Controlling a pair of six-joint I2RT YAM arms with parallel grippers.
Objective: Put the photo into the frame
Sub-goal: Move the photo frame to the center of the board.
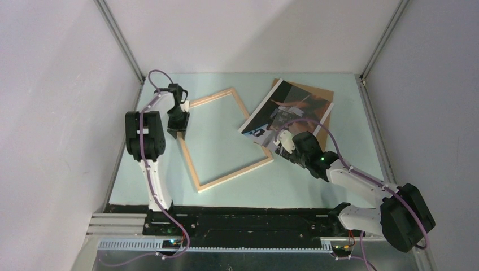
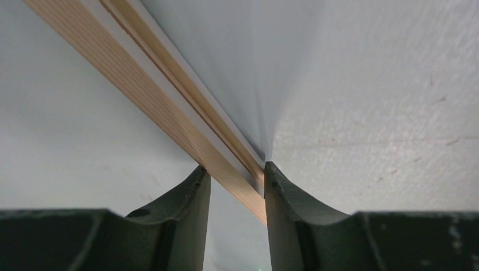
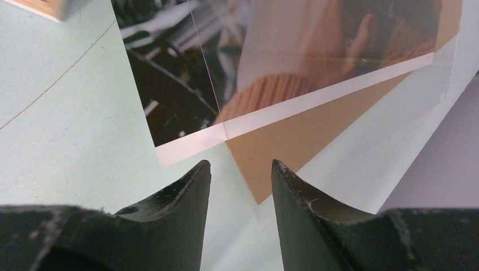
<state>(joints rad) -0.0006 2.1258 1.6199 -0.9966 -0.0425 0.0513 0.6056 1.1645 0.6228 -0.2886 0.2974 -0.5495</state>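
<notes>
The pale wood frame [image 1: 234, 174] lies flat on the table, left of centre. My left gripper [image 1: 179, 133] is shut on its left rail. In the left wrist view the rail [image 2: 175, 107] runs diagonally between my two fingertips, and the gripper [image 2: 233, 169] pinches it. The photo [image 1: 282, 113], dark with orange tones and a white border, lies face up at the right, partly on a brown backing board [image 1: 319, 96]. My right gripper [image 1: 278, 148] is open and empty just off the photo's near corner. The right wrist view shows the gripper [image 3: 240, 165] with the photo [image 3: 186, 84] and the board's corner [image 3: 294, 147] ahead of the tips.
The pale green table [image 1: 254, 195] is boxed in by white walls at the left, back and right. A corner of the frame [image 3: 45, 5] shows at the top left of the right wrist view. A thin straight line crosses the photo there, like the edge of a clear sheet.
</notes>
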